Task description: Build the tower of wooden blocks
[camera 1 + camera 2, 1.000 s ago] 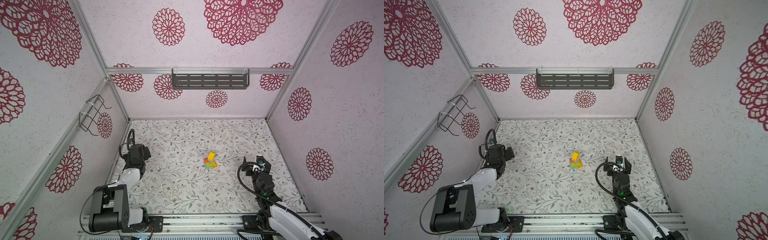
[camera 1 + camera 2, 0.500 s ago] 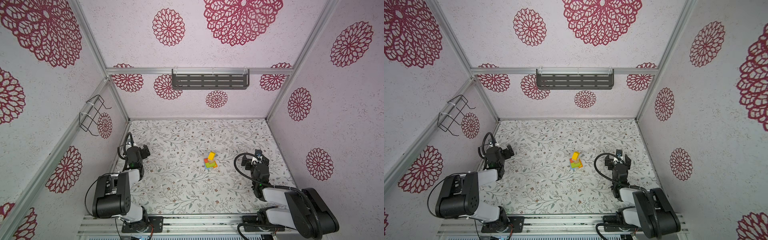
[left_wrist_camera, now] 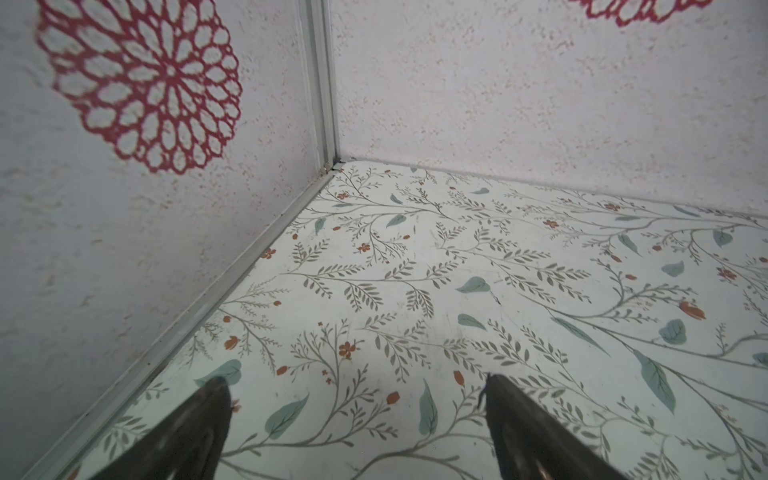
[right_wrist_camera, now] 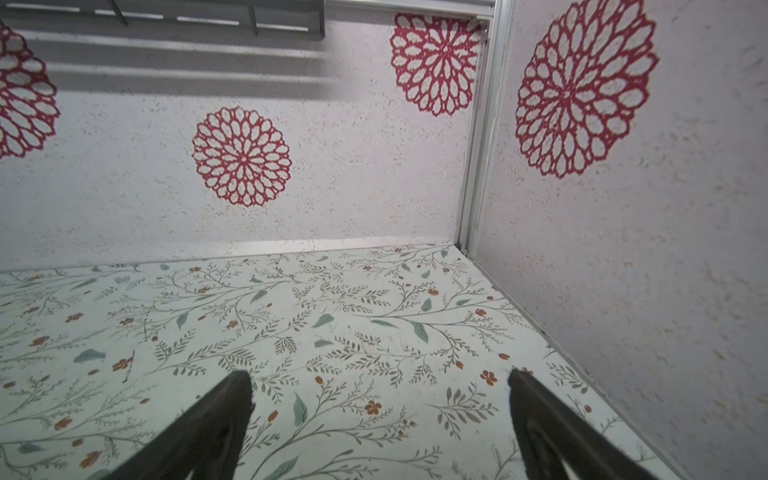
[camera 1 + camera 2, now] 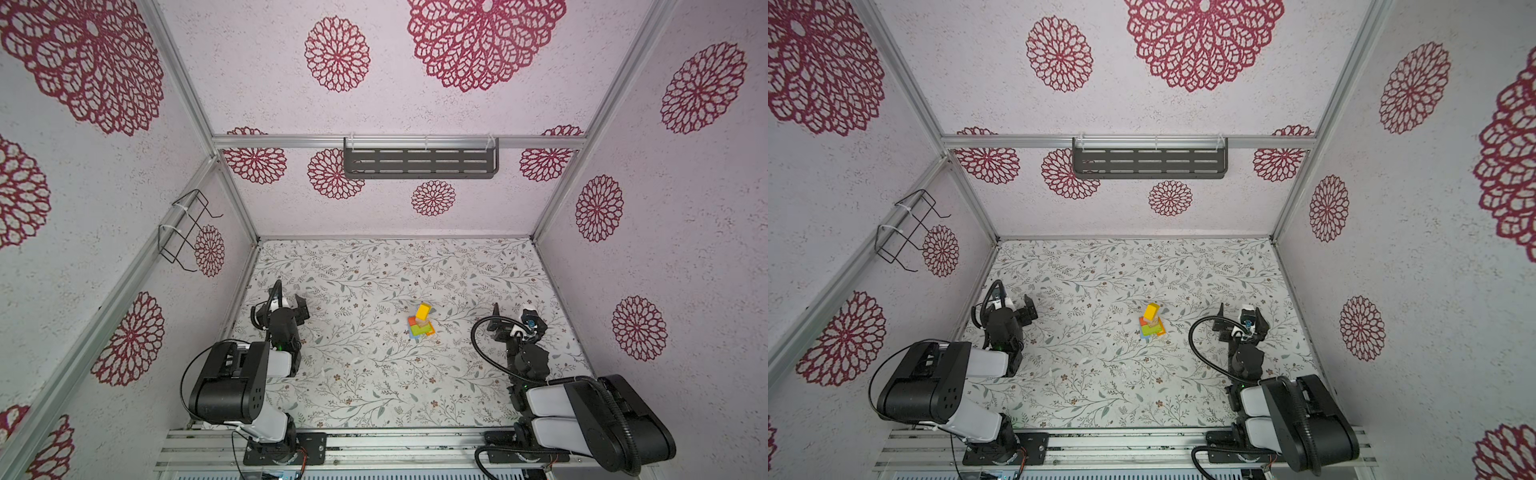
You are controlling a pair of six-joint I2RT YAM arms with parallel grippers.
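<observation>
Taking 12 o'clock as the back wall in both top views, the wood block tower (image 5: pixel 421 322) (image 5: pixel 1152 322) stands alone near the middle of the table (image 5: pixel 374 386). It has flat coloured pieces at the bottom, among them a lime-green piece (image 5: pixel 419 330). Above these sits a tan block (image 5: pixel 421 320), and a yellow block (image 5: pixel 424 310) is on the very top. Its long axis goes up from the table, so it can be approached only from above or from the side. The flat pieces at the base are fanned out and not squared one to another. The left gripper (image 5: pixel 283 306) (image 5: pixel 1012 308) hangs low near the left wall, and the tower lies from it at about 3 o'clock, well apart. The right gripper (image 5: pixel 517 319) (image 5: pixel 1241 319) is low on the right side, and the tower lies from it at about 9 o'clock, also apart but clearly closer, so I judge the right arm as the nearer one for any further reach. Both grippers point toward 12 o'clock and not toward the tower. In the left wrist view the left gripper (image 3: pixel 357 399) has its jaws spread wide with only the flowered surface between them, and in the right wrist view the right gripper (image 4: pixel 380 395) shows the same, wide apart and holding nothing. Neither wrist view shows the tower. No loose block shows on the table in both top views, so I think the building is finished or almost finished. If one more move comes, the right arm must first turn toward 9 o'clock and rise above the yellow block.
</observation>
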